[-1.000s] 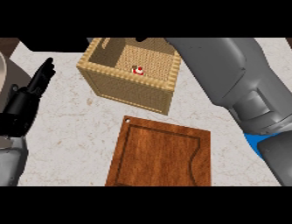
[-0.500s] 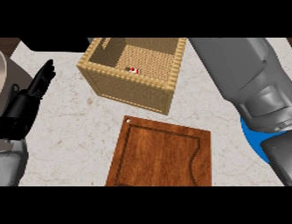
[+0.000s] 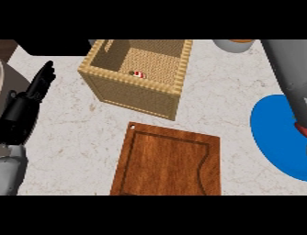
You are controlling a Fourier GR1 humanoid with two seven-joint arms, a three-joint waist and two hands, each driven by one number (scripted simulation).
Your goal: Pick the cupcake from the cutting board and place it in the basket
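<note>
Cupcake [image 3: 137, 74] sits inside the basket [image 3: 137, 94]; left hand [image 3: 26, 108] rests with fingers straight.

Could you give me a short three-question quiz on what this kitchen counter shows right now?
1. True or false: the cupcake lies inside the basket.
2. What rests on the cutting board? A) a cupcake B) nothing visible C) a plate
3. Which hand shows at the view's left edge with its fingers straight?

Key:
1. True; it sits on the basket's floor.
2. B; only bare wood shows.
3. The left hand, beside the basket; the right hand is out of view, only its grey forearm shows above the blue plate.
</note>
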